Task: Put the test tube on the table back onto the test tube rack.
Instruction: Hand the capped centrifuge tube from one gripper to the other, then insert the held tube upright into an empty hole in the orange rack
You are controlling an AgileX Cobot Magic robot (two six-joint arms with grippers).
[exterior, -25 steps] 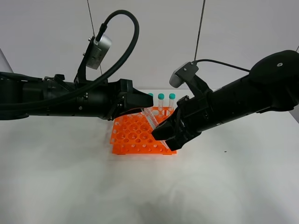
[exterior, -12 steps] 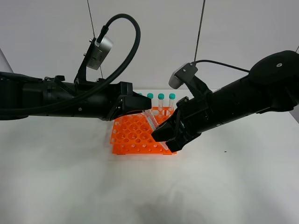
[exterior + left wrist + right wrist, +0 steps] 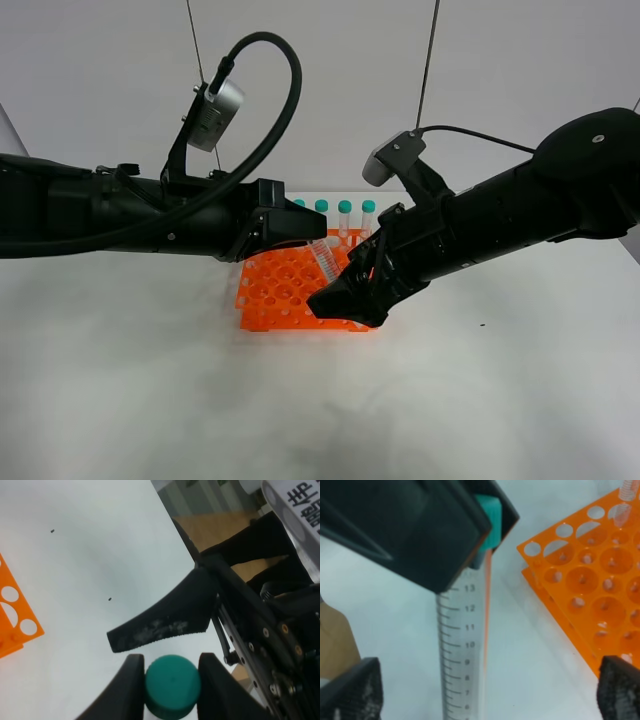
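Note:
The test tube (image 3: 324,256), clear with a teal cap, hangs tilted over the front right part of the orange test tube rack (image 3: 280,295). My left gripper (image 3: 312,240) is shut on its cap. The left wrist view shows the cap (image 3: 172,687) squeezed between the two black fingers (image 3: 132,690). My right gripper (image 3: 345,298) is open beside the tube's lower end. In the right wrist view its fingertips (image 3: 350,692) stand wide apart on either side of the graduated tube (image 3: 462,645), not touching it. The rack (image 3: 590,580) lies beyond.
Four more teal-capped tubes (image 3: 345,212) stand upright in the rack's back row. The white table (image 3: 150,400) stretches around the rack. Both black arms cross above the rack. A rack corner (image 3: 10,615) and a right finger (image 3: 165,615) show in the left wrist view.
My right gripper has opened and let go of the tube, its fingers spreading down and left. My left gripper still holds the tube by the cap, nearly in place.

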